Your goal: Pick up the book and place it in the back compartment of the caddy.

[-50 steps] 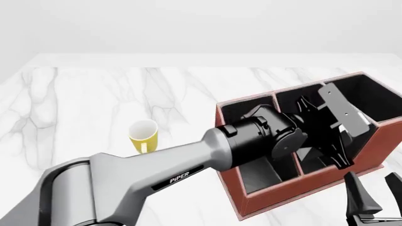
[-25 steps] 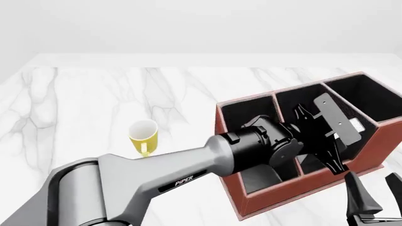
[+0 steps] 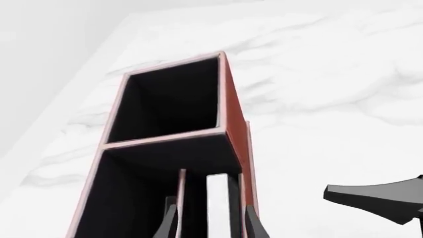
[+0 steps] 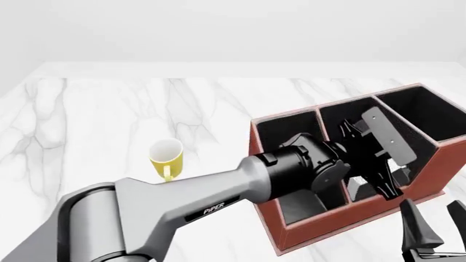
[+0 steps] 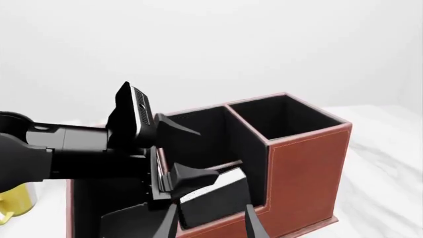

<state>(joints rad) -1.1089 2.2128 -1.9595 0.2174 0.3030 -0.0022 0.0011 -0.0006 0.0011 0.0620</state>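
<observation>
The red-brown caddy [image 4: 342, 221] [image 5: 304, 168] [image 3: 233, 119] stands on the marble at the right. My left gripper [image 4: 371, 164] [image 5: 205, 153] [image 3: 211, 222] reaches down into it, fingers spread wide. The black book [image 3: 218, 203] [image 5: 211, 196] [image 4: 393, 164] stands on edge, white pages showing, inside the small low-walled back compartment [image 3: 198, 198] beside the big tall cell [image 3: 172, 104]. Its covers sit just apart from my left fingers [image 3: 254, 223], which straddle it. My right gripper [image 4: 437, 218] [image 5: 211, 223] hovers open outside the caddy's near right corner, holding nothing.
A yellow mug [image 4: 166, 158] [image 5: 13, 208] stands upright on the table left of the caddy. The caddy's long cell [image 3: 126, 198] lies beside the book's cell, across a thin divider [image 3: 180, 198]. The left arm's forearm [image 4: 189, 202] crosses the caddy's near left wall.
The left gripper has dropped lower into the caddy, and the book's white edge has gone down with it into the small cell. The right arm has not moved.
</observation>
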